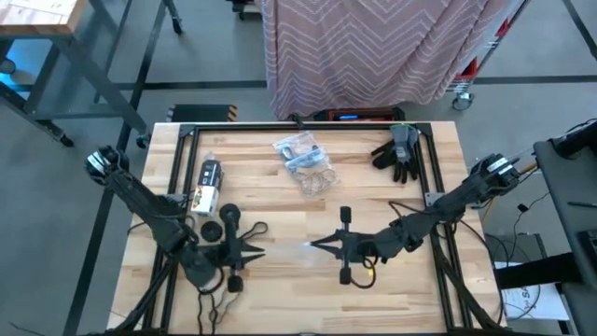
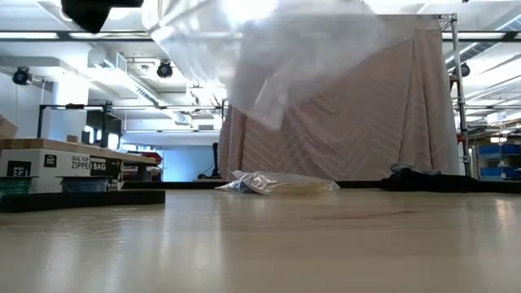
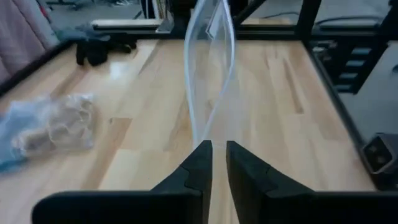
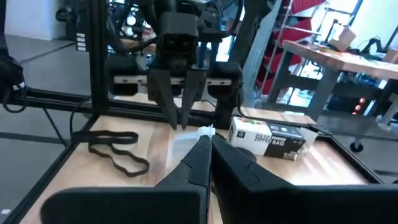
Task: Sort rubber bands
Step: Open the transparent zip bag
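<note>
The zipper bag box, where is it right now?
In the high view the zipper bag box lies on the table's left side, just beyond the left arm, with black rubber bands nearby.

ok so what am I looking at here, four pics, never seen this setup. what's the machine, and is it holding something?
It's a robot with two dark arms at a wooden table, each ending in a two-finger gripper. One picture looks straight down from above, one looks level across the tabletop, and two come from cameras on the arms' wrists.

The left gripper and right gripper meet tip to tip near the table's front. Both are shut on an empty clear plastic bag, holding it up between them.

On the table lie a box of zipper bags, a filled bag of rubber bands, dark gloves and loose black rubber bands beside the left arm.
</note>
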### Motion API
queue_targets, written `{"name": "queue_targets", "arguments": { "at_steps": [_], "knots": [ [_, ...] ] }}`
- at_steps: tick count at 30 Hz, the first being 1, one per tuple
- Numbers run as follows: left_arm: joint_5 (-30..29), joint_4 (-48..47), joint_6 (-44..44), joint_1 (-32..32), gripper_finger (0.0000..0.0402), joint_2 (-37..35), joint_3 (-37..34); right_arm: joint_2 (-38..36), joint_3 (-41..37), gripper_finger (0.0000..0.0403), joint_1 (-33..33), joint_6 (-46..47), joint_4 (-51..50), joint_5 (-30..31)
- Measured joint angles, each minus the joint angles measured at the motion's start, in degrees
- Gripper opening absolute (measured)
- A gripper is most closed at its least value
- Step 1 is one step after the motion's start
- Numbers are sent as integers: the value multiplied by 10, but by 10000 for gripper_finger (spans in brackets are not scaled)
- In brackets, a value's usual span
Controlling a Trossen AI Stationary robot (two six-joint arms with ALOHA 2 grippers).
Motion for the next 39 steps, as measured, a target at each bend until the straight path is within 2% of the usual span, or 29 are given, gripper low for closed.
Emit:
{"name": "queue_targets", "arguments": {
  "at_steps": [4,11,16,22,31,39],
  "knots": [
    [15,51,-34,-1,47,-27,-61,2,-27,0,-2,32,9,1],
    [15,165,-35,5,77,-15,-137,29,-39,0,-6,57,14,3],
    [16,182,-34,7,95,-4,-140,33,-38,0,-14,56,22,4],
    [21,185,-40,9,107,6,-140,32,-38,0,-15,23,82,2],
    [16,194,-38,21,119,10,-140,32,-38,0,-15,16,94,-3],
    [15,244,18,28,115,10,-140,32,-18,0,-15,11,105,-32]
  ]
}}
